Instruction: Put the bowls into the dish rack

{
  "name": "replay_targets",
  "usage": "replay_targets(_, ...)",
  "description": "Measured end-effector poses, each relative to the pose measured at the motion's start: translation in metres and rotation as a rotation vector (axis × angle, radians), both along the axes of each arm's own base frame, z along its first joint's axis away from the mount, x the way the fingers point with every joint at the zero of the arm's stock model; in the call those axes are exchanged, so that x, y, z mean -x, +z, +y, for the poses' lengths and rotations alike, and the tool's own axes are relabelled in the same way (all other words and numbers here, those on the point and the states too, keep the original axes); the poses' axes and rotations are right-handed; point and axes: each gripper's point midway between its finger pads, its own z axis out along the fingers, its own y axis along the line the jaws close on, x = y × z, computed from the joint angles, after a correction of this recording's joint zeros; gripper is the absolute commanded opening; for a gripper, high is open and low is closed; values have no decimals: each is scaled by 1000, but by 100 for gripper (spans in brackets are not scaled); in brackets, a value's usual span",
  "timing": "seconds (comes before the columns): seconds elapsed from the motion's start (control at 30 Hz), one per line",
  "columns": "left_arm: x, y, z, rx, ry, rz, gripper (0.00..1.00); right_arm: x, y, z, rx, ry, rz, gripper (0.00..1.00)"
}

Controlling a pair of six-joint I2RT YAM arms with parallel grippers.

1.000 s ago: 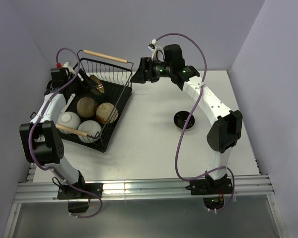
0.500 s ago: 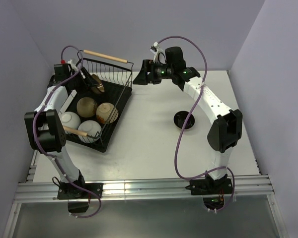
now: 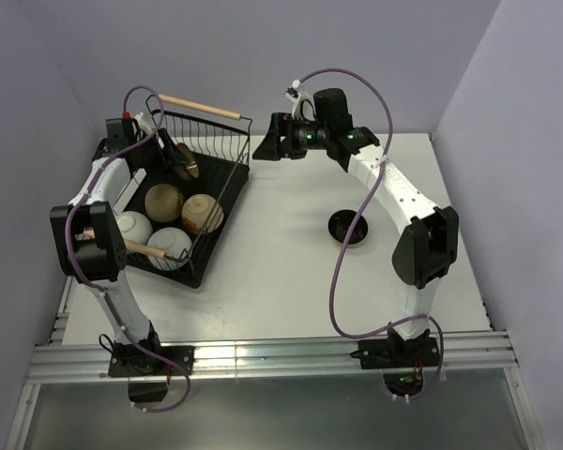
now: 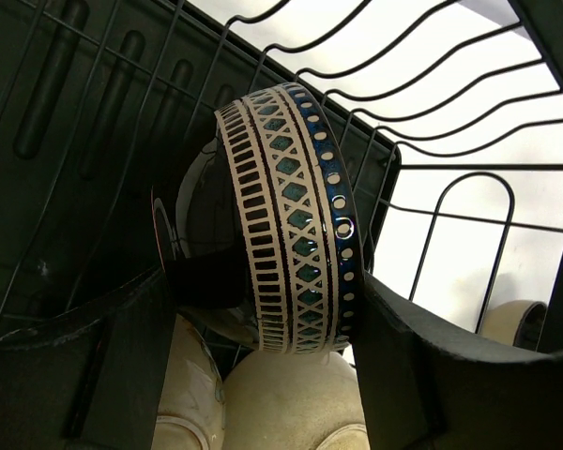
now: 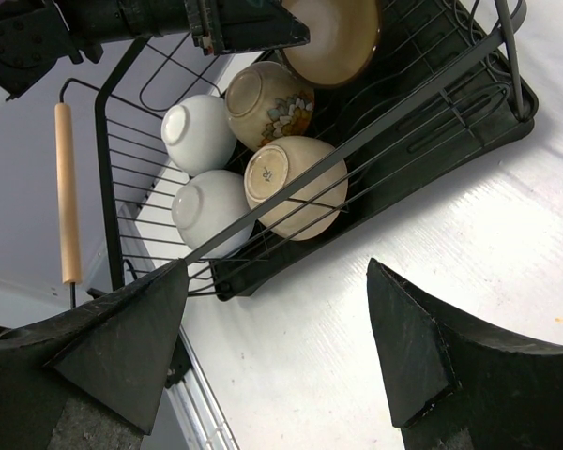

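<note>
Left gripper (image 3: 166,150): positioned inside the dish rack (image 3: 218,172) at its far end. Its jaws are partly spread and clamped across the brown bowl (image 4: 291,216), which stands on edge between the two fingers with its patterned rim band towards the wrist camera

Right gripper (image 3: 263,143): raised over the table (image 3: 281,281) just beyond the rack's far right corner, jaws wide apart, nothing between them

Rack contents: first white bowl (image 3: 131,225), second white bowl (image 3: 170,242), first cream bowl (image 3: 163,201), second cream bowl (image 3: 203,213), all inverted and grouped at the near end

Black bowl (image 3: 347,228): on the table, well apart from the rack, to its right
</note>
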Motion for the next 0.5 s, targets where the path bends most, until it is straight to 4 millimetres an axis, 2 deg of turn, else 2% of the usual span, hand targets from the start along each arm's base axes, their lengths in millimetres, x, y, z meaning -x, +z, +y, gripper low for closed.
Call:
replay_targets(0.27,0,3,-5,-71,-62,-16,0,0,0,0,-2,3,1,84)
replay_targets(0.5,-3,2,-20,-180,-135,-38,0,0,0,0,-2,3,1,84)
